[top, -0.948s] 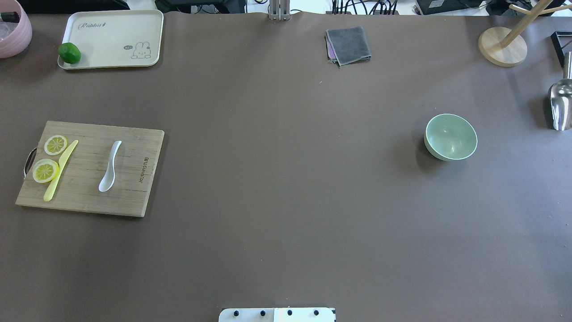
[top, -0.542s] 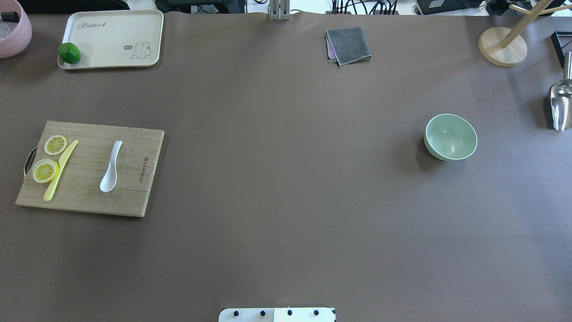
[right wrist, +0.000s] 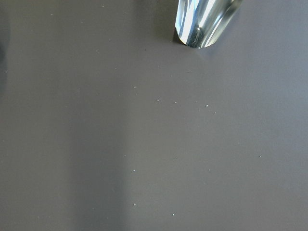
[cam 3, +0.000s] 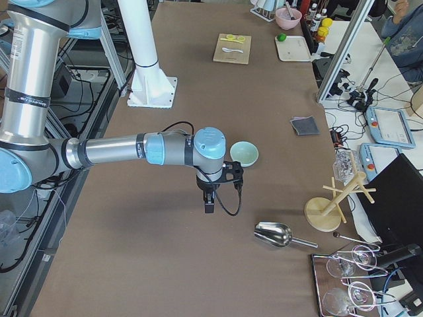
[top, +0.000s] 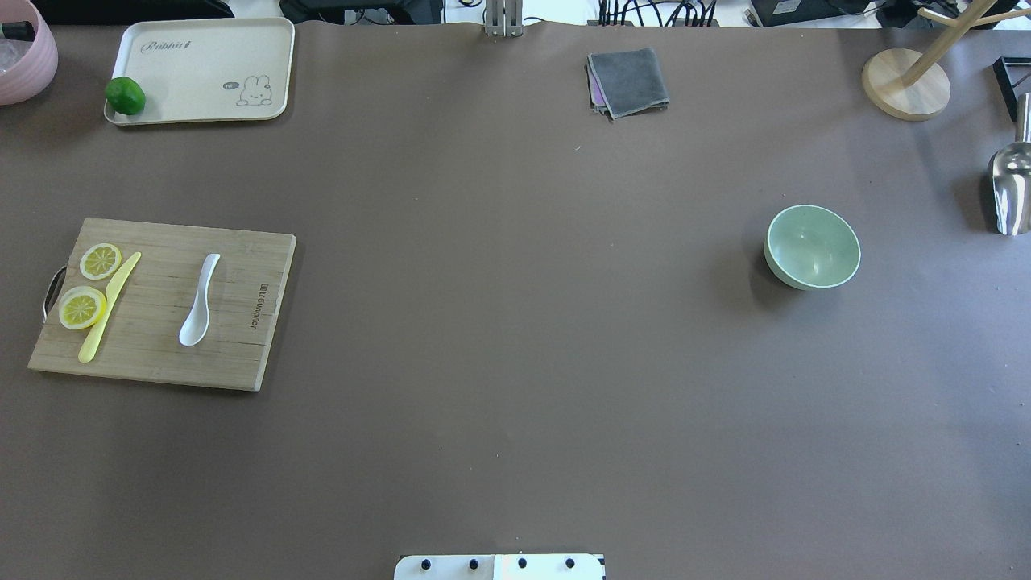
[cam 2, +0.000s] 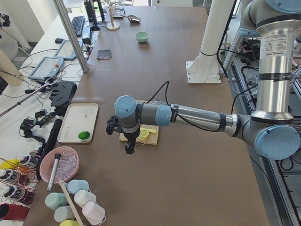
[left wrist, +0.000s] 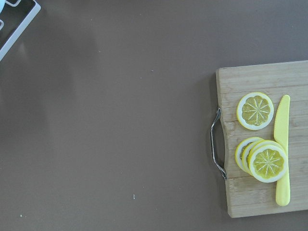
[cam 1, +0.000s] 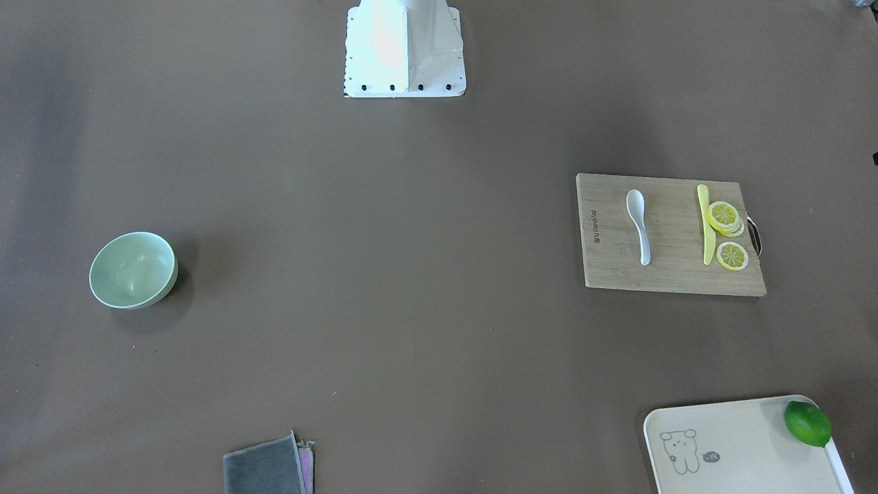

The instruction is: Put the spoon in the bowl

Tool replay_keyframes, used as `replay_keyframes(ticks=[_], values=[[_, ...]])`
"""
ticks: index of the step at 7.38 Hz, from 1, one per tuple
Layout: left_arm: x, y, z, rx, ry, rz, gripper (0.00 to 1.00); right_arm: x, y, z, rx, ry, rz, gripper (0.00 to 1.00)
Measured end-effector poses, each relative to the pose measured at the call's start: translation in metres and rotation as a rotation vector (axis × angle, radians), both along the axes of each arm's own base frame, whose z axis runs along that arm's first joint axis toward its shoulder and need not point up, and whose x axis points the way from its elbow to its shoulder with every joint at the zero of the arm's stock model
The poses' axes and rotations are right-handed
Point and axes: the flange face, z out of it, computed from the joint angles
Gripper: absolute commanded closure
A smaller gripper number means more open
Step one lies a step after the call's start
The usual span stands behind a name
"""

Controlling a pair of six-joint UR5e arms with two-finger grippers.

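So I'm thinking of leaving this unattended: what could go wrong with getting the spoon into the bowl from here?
The spoon lies flat on the cutting board, so its glossy, low handle may slip from the left pincer. The bowl sits far across the table, so a long carry or hand-over could drop the spoon. The yellow knife lies on the same board; a misaimed grasp might take it instead.

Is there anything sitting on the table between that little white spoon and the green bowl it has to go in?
Nothing visible. The spoon lies on the board, the bowl stands far across, and only bare table lies between them.
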Motion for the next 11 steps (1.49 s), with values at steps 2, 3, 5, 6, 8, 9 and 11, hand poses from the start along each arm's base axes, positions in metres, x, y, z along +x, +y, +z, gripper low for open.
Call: replay_keyframes(ticks=[2,3,5,6,8,9,11], values=[[0.002,-0.001,0.004,-0.070,0.028,-0.055,0.02,0.000,-0.002,0.003,-0.005,-0.003,0.000,0.00],[0.002,-0.001,0.003,-0.085,0.033,-0.071,0.02,-0.001,-0.004,0.005,-0.005,-0.005,0.000,0.00],[0.002,-0.001,0.003,-0.088,0.017,-0.078,0.02,-0.001,-0.009,0.004,0.028,-0.012,-0.001,0.00],[0.000,-0.001,0.004,-0.066,-0.015,-0.081,0.02,-0.002,-0.012,0.004,0.039,-0.015,-0.001,0.00],[-0.002,-0.004,0.004,-0.003,-0.044,-0.091,0.02,-0.003,-0.017,0.000,0.055,-0.023,-0.002,0.00],[-0.001,-0.007,0.001,0.005,-0.046,-0.104,0.02,-0.004,-0.020,-0.004,0.059,-0.043,-0.003,0.00],[0.002,-0.015,-0.016,0.068,-0.034,-0.121,0.02,-0.011,-0.021,-0.007,0.058,-0.096,-0.011,0.00]])
